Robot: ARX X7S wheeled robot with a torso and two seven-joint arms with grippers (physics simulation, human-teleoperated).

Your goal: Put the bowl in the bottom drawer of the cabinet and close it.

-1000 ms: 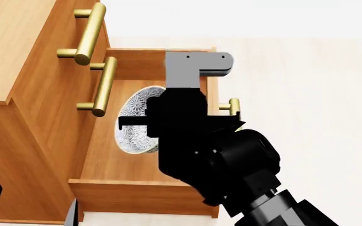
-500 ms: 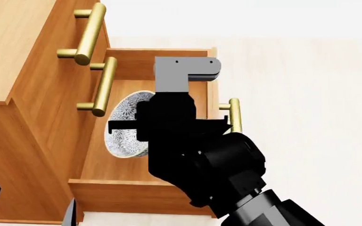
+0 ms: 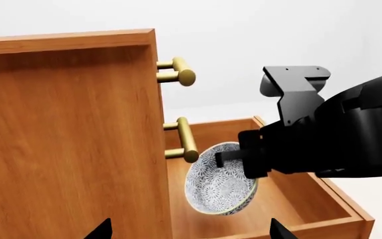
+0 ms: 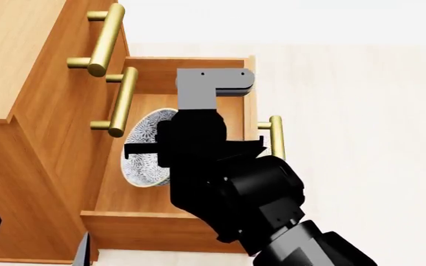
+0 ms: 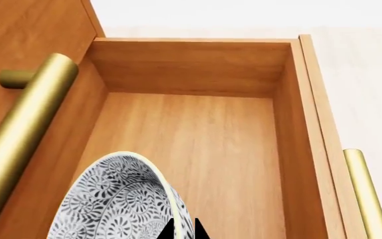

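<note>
1. While our right gripper (image 4: 142, 149) pinches the bowl (image 4: 145, 155) by its rim at frame centre-left, it hangs tilted inside the open bottom drawer (image 4: 161, 224).
2. Release means straight down; our left gripper (image 4: 35, 246), lower left, gapes empty.

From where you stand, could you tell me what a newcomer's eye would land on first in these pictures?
The patterned white bowl, tipped on its side and gripped at the rim by the right gripper over the open bottom drawer. Next, the bulky black right arm filling the middle of the head view, and the cabinet with brass handles rising at the left.
</note>
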